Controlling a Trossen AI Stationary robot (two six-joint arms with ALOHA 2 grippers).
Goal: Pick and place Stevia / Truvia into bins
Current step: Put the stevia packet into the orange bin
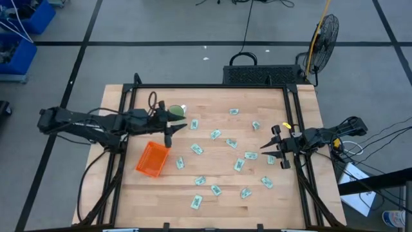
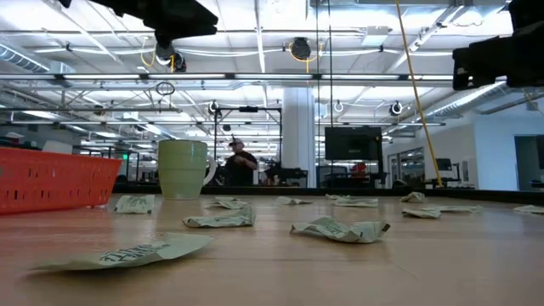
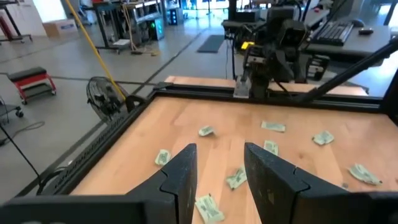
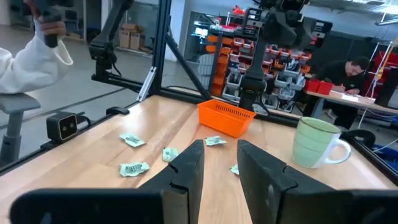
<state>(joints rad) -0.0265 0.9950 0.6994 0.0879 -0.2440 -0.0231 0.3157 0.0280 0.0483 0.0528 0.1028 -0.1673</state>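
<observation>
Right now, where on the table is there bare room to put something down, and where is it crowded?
Bare wood lies in front of the orange bin, toward the table's near left corner, and along the far edge right of the green cup. The packets crowd the middle and right, up to the right end effector.

Packets [image 1: 214,134] scattered across mid/right worktop [image 1: 212,193], w/ bare wood gaps between. Orange bin [image 1: 152,159] open on top, nothing over it; green cup [image 1: 175,111] stands near, beside left gripper [image 1: 172,131]. Worktop's left strip clear.
</observation>
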